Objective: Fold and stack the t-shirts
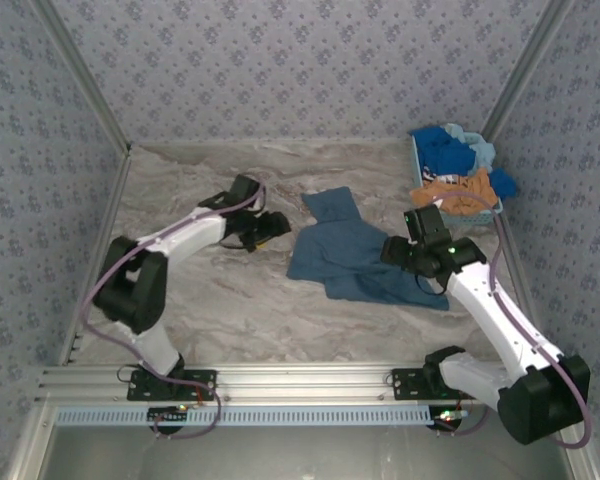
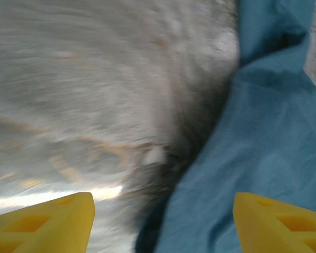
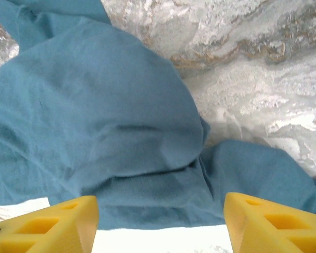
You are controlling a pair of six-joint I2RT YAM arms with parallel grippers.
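T-shirt [image 1: 345, 255], slate-blue, lies crumpled mid-worktop [image 1: 210, 300] between both hands. Long axis slants from far-centre down toward near-right.

Right hand [image 3: 160, 221] hovers over near-right end, fingers spread wide, nothing gripped, cloth directly ahead and beneath.

Left hand [image 1: 265, 228] sits at cloth's left edge, likewise spread wide and empty. Its wrist view is blurred, blue cloth off to its right.

Right hand looks better placed for first grab.

Other t-shirts [image 1: 450, 150] heaped in basket [image 1: 417, 165], far right, well apart.
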